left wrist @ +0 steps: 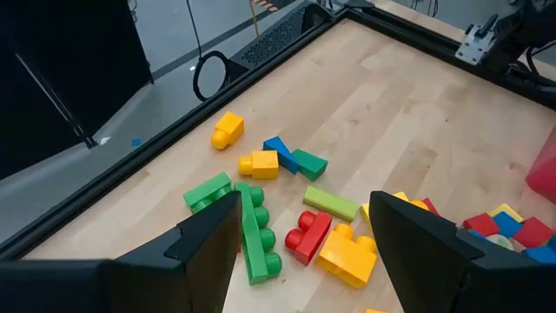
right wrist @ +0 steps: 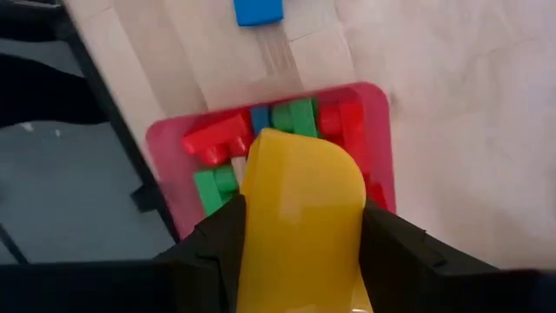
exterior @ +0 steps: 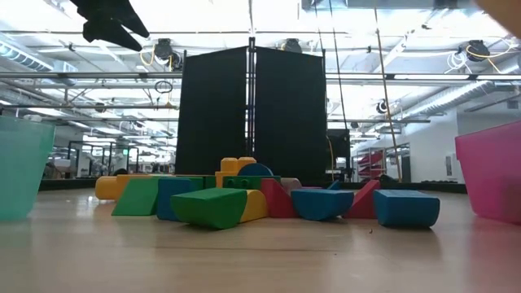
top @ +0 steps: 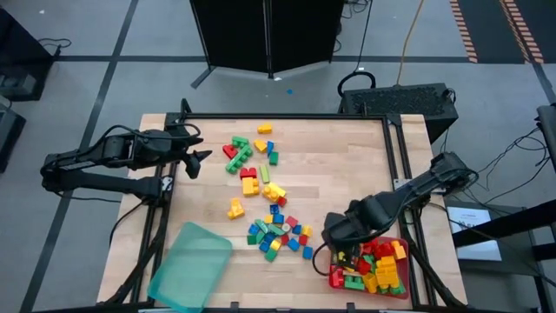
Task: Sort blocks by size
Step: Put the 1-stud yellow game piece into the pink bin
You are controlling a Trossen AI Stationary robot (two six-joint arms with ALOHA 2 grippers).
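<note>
Right gripper (right wrist: 300, 252) is clamped on a yellow block (right wrist: 301, 209) just above the red tray (right wrist: 382, 130), so letting go off-centre could bounce it onto the table, while the left gripper (left wrist: 300, 235) hangs apart to the left of the loose blocks (left wrist: 287, 217).

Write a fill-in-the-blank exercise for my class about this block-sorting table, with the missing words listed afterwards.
1. The right pincer holds a ______ block over the red tray.
2. The red tray already holds blocks, while the teal tray holds ______.
3. The left pincer is ______ and holds nothing.
4. The loose blocks lie on the ______ table.

Missing words: yellow; none; open; wooden
</note>
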